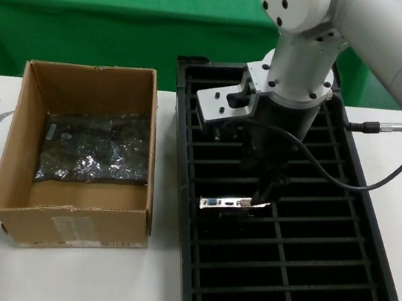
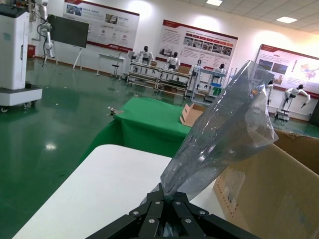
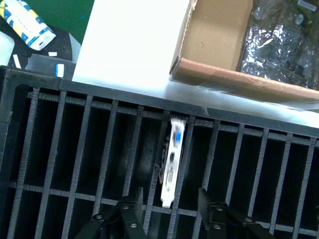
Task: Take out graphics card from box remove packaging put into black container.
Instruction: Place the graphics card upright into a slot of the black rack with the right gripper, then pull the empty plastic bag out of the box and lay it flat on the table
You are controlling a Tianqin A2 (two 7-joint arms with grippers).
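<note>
White tabletop (image 1: 155, 264) up front, green cloth (image 1: 130, 13) behind it, and the right gripper (image 1: 266, 193) hangs low over the black container (image 1: 177, 214), in its left column of slots. From the wrist view its fingers (image 3: 130, 211) stand spread, one each side of the graphics card's silver bracket, gripping nothing. That graphics card (image 1: 232, 203) sits on edge in a slot, bracket facing up, blue port showing. Over to the left, the box (image 1: 63, 225) lies open just beside the container, with a shiny wrapped card (image 1: 96, 147) lying flat inside. Left gripper (image 2: 167, 211) is pinched on the empty packaging (image 2: 224, 129), which stands up from its tips near the box's outer wall
</note>
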